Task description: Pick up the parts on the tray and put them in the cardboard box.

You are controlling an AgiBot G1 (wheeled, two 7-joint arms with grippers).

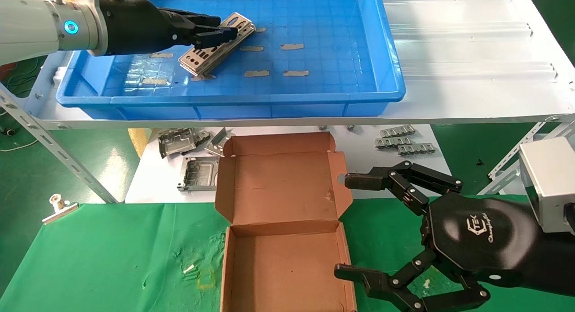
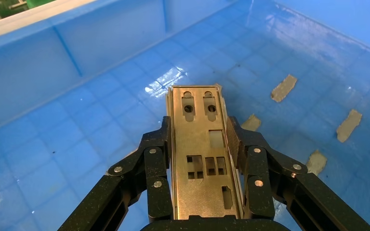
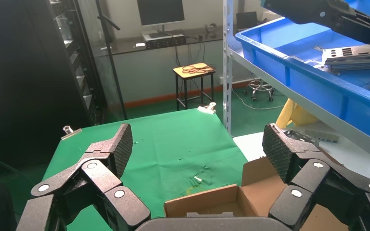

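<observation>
Thin silver-grey parts (image 1: 214,46), stacked and full of small cutouts, lie slantwise in the left half of the blue tray (image 1: 377,78). My left gripper (image 1: 223,32) is shut on them across their width. In the left wrist view the top part (image 2: 200,144) runs straight out between the black fingers (image 2: 156,144), over the tray floor (image 2: 53,163). I cannot tell whether their far end still touches the floor. The brown cardboard box (image 1: 283,181) lies open below the shelf on green cloth. My right gripper (image 1: 348,224) stands open just to the box's right, holding nothing, with the box (image 3: 250,197) below its pads (image 3: 120,147).
Strips of grey tape (image 1: 292,46) dot the tray floor. On the white board behind the box lie chunky metal brackets (image 1: 188,154) and ribbed strips (image 1: 404,141). A binder clip (image 1: 58,206) sits at the cloth's left corner. A slanted shelf strut (image 1: 45,136) runs down the left.
</observation>
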